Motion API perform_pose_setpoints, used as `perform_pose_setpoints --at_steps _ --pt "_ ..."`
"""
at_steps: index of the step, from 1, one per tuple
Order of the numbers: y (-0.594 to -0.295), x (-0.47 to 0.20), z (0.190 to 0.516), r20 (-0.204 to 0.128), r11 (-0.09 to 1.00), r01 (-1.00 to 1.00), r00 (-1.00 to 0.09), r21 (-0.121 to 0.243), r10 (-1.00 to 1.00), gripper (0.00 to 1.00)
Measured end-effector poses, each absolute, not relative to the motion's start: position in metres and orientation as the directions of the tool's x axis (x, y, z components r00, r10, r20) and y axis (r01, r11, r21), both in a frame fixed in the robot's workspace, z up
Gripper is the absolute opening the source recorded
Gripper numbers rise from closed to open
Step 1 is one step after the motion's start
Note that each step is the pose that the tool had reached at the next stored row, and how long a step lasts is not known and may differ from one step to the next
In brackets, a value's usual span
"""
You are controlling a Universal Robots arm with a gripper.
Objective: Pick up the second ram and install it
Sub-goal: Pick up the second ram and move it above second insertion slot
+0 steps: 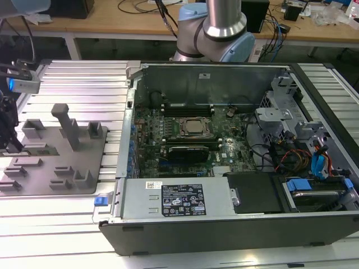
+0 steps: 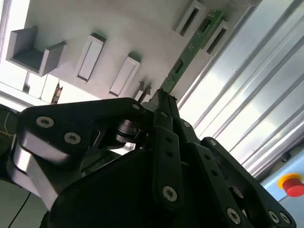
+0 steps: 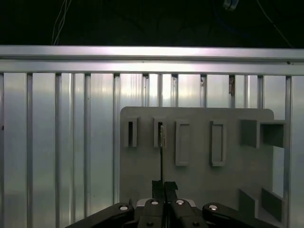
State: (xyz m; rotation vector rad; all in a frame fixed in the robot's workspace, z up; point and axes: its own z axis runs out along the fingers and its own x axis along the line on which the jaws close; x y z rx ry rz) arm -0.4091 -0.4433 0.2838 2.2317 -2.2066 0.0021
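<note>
The second ram is a slim green board, seen as a thin edge in the first wrist view. My gripper is shut on its near end. The ram's far end reaches between two slotted blocks of the grey holder tray; I cannot tell whether it is lifted clear of them. In the exterior view the gripper hangs over the tray at the exterior view's far left. The open computer case holds the motherboard, with its long black memory slots near the back.
The tray carries several raised grey blocks and an upright post. It lies on a ribbed aluminium table. The case wall stands between tray and motherboard. A red stop button sits near the table's edge.
</note>
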Motion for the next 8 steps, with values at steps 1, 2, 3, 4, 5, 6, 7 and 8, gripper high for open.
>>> perform_pose_setpoints --at_steps 1,2,3,4,5,6,7,8 --pt "-0.443 -0.409 0.286 0.003 -0.011 -1.000 0.011 0.001 -1.000 0.09" --pt "-0.443 -0.409 0.289 0.003 -0.011 -1.000 0.011 0.001 -1.000 0.09" --pt "-0.443 -0.409 0.294 0.003 -0.011 -1.000 0.011 0.001 -1.000 0.09" --pt "-0.443 -0.409 0.298 0.003 -0.011 -1.000 0.011 0.001 -1.000 0.09" --pt "-0.443 -0.409 0.302 0.003 -0.011 -1.000 0.011 0.001 -1.000 0.09" --pt "-0.443 -0.409 0.306 0.003 -0.011 -1.000 0.011 0.001 -1.000 0.09" --pt "-0.443 -0.409 0.310 0.003 -0.011 -1.000 0.011 0.001 -1.000 0.09" --pt "-0.443 -0.409 0.316 0.003 -0.011 -1.000 0.011 0.001 -1.000 0.09"
